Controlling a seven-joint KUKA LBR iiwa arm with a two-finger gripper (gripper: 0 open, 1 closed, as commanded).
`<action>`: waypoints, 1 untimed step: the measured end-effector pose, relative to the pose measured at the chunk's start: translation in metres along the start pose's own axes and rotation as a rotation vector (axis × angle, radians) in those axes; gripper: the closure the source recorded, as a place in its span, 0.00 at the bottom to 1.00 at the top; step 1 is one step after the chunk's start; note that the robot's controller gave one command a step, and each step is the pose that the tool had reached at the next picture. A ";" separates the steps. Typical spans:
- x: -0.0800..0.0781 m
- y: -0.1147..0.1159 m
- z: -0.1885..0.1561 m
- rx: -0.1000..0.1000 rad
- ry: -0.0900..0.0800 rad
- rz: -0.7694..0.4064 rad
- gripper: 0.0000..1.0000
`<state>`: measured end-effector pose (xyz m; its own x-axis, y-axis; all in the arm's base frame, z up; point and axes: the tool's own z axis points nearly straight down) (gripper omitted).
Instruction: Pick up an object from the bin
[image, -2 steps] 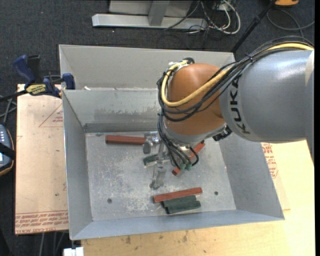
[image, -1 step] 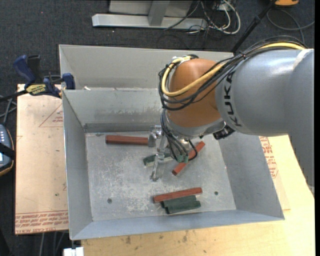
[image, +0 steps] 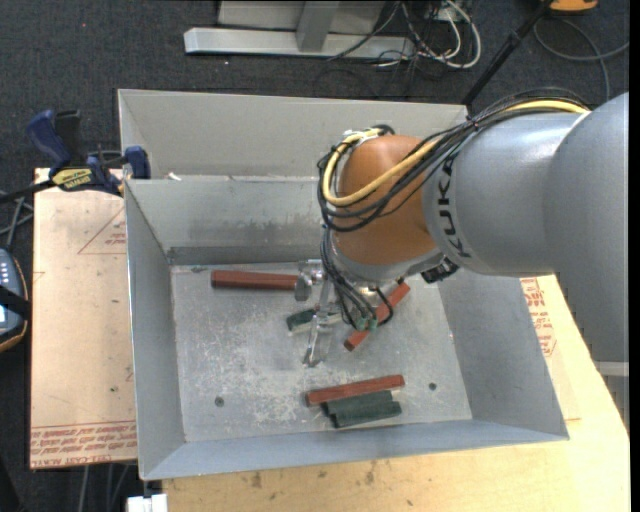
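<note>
Camera view from above: "KUKA" readable in dark letters along the grey arm (image: 520, 190), just behind the orange cover (image: 385, 200). Reaches in from the right and bends steeply down, yellow and black cables (image: 345, 190) looped over the cover, with the gripper (image: 320, 335) low over the floor of the bin (image: 150, 330). Cannot tell how far open, nor whether anything is held.

Just left of the gripper, a small dark green piece (image: 300, 320), long axis roughly left to right. Just right of the gripper, a short red piece (image: 356, 340), slanting up to the right and partly under cables. Further left of the gripper and toward the back wall, a long red-brown bar (image: 255, 281), lying nearly level. Well in front of the gripper, a second red-brown bar (image: 355, 390) touching a dark green block (image: 365, 409), both lying left to right.
</note>
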<state>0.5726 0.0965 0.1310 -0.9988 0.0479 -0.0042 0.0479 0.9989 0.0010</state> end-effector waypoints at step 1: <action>-0.063 -0.028 0.059 -0.002 0.000 -0.049 1.00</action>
<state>0.6343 0.0654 0.0723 -1.0000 -0.0014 -0.0047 -0.0014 1.0000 0.0031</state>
